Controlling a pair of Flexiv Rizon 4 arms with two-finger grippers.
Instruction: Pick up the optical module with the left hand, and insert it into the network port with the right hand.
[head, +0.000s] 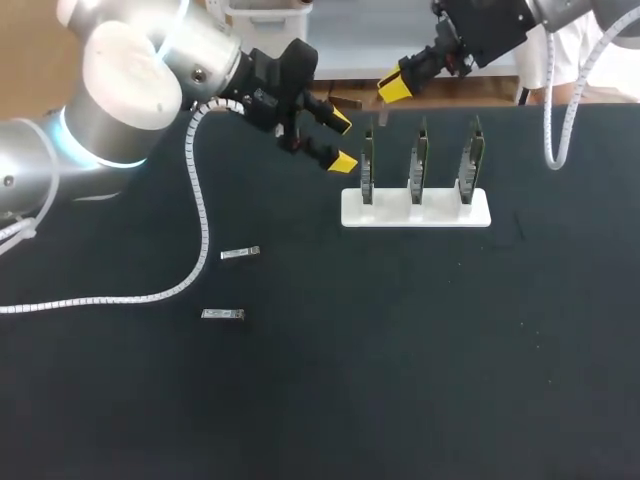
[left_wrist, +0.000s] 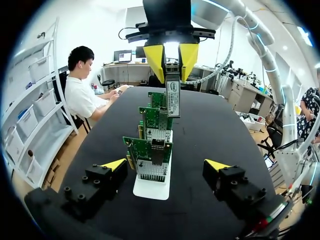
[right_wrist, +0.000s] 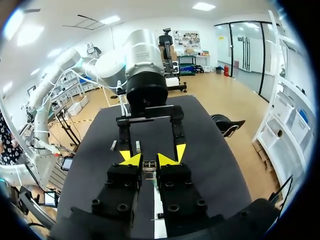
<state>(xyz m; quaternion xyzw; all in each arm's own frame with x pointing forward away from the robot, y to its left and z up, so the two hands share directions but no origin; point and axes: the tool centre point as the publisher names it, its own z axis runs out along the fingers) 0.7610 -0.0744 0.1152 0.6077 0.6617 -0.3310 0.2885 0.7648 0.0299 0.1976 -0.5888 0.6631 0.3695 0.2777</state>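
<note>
Green cards (head: 421, 165) upright in white stand (head: 440, 212)

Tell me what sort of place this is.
Probably a robotics lab bench for electronics assembly: a black table, three network cards upright in a white stand, two optical modules lying loose.
</note>
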